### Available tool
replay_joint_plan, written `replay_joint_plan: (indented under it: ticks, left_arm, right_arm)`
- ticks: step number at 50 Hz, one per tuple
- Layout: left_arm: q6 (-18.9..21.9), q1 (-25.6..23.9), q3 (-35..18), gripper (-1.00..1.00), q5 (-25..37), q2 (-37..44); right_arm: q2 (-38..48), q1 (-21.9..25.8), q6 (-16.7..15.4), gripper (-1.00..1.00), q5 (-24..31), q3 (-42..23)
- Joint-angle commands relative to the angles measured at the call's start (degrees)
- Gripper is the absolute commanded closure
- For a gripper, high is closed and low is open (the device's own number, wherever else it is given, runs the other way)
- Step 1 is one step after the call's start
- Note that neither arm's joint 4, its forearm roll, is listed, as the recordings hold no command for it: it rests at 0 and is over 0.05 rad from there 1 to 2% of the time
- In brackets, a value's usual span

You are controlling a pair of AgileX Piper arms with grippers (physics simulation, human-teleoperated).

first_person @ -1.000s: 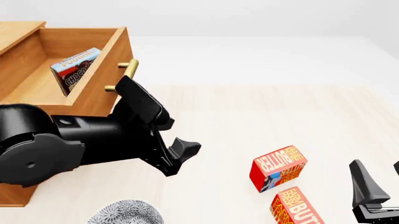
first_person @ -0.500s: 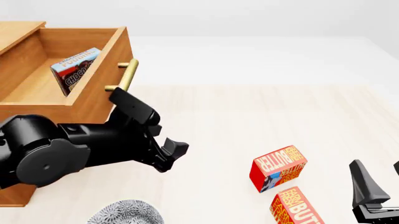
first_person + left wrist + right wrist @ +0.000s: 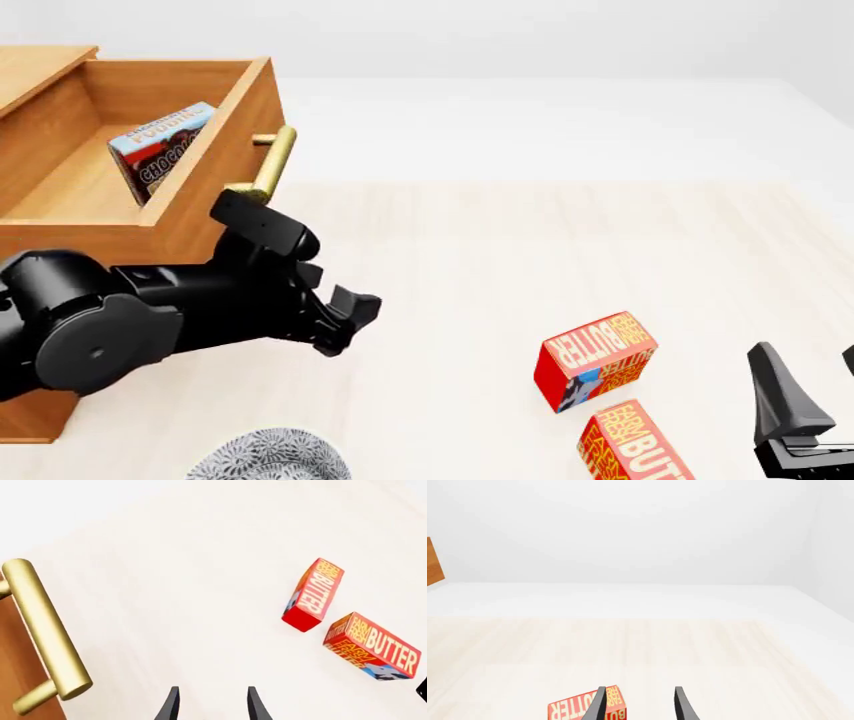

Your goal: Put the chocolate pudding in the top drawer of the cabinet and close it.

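- The top drawer (image 3: 200, 190) of the cabinet (image 3: 40, 70) stands pulled out, its deep wooden box open to the front camera.
- The chocolate pudding (image 3: 158, 150) sits inside that drawer, leaning tilted with its light blue band uppermost and the brown lettered face turned toward the camera.
- The brass handle (image 3: 271, 160) juts from the drawer front; in the left wrist view the same handle (image 3: 45, 635) runs along the edge of the frame, beside the orange-brown wood.
- The left gripper (image 3: 340, 318) hangs just below and in front of the handle, apart from it, over the pale table (image 3: 534, 250).
- Its two fingers (image 3: 170, 707) are spread with a clear gap and nothing between them.
- The right gripper (image 3: 801, 415) shows only at the frame's lower right corner in the front view; its wrist camera shows the fingers (image 3: 598, 705) parted and empty.
- Two red butter boxes lie well apart from the cabinet: one butter box (image 3: 597, 360) is upright and tilted, the other butter box (image 3: 638, 445) is near it (possibly touching at a corner, hard to tell from this angle).
- A grey patterned plate (image 3: 267, 455) peeks in at the lower edge, below the left arm.
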Motion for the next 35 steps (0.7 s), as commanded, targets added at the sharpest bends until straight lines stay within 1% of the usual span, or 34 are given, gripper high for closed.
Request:
replay_joint_plan:
  ticks: [1,2,7,10,16,17,24,35]
  left_arm:
    - [-0.23,4.18,1.74,-1.0,-1.12,-0.32]
    - [-0.7,4.32,1.7,-1.0,-1.23,-0.35]
    - [-0.51,5.21,1.73,-1.0,-1.14,-0.7]
    - [0.29,6.39,1.85,-1.0,-0.86,-1.41]
    - [0.15,7.55,1.74,-1.0,-0.5,-2.01]
    - [0.81,8.0,1.73,-1.0,-0.37,-2.38]
    - [0.27,8.77,2.07,-1.0,-0.73,-2.6]
    - [0.65,12.61,2.55,-1.0,0.61,-5.51]
  right_arm:
    - [0.0,0.01,-0.02,-1.0,0.0,0.0]
    - [0.01,0.0,0.01,-1.0,0.0,0.0]
    - [0.0,0.0,0.01,-1.0,0.0,0.0]
    - [-0.01,0.01,-0.05,-1.0,-0.01,0.0]
    - [-0.09,0.04,-0.03,-1.0,-0.01,0.07]
    - [-0.08,0.04,0.01,-1.0,0.0,0.07]
    - [-0.09,0.03,0.01,-1.0,0.01,0.07]
    - [-0.13,0.04,-0.01,-1.0,0.06,0.05]
